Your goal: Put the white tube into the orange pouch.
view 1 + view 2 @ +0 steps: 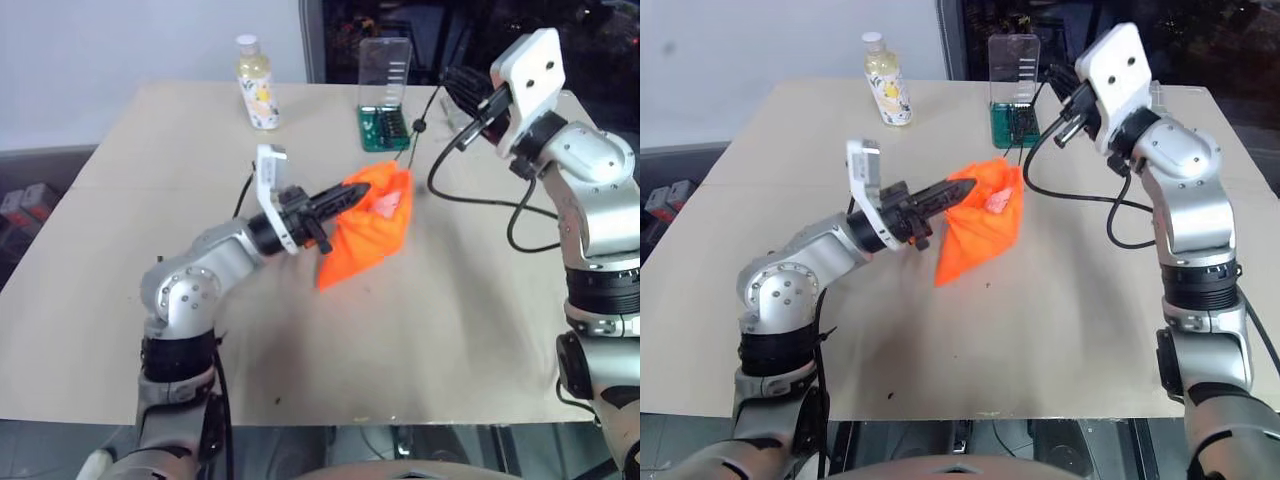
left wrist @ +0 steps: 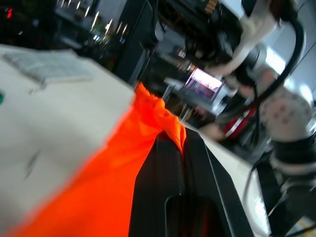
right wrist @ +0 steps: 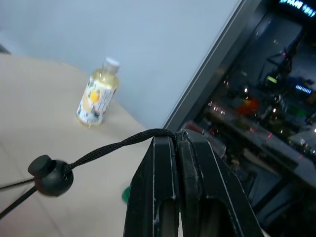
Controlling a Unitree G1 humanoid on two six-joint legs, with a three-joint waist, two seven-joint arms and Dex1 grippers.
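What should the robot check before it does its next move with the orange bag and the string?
1. Left gripper shut on the orange pouch: ok.
2. Right gripper shut on the black cord: ok.
3. Pouch lifted, hanging off the table: ok.
4. White tube inside the pouch: cannot tell; something pale shows at its mouth.
5. Pouch mouth pulled shut: not ok, it gapes.
6. Bottle and green case stand apart from the pouch: ok.

White tube point(image 1: 388, 203) mostly hidden inside orange pouch point(image 1: 372, 235), only a pale patch with red showing at the mouth. Pouch's lower part cut off in left wrist view. Print on yellowish bottle point(image 3: 96, 95) too small to read.
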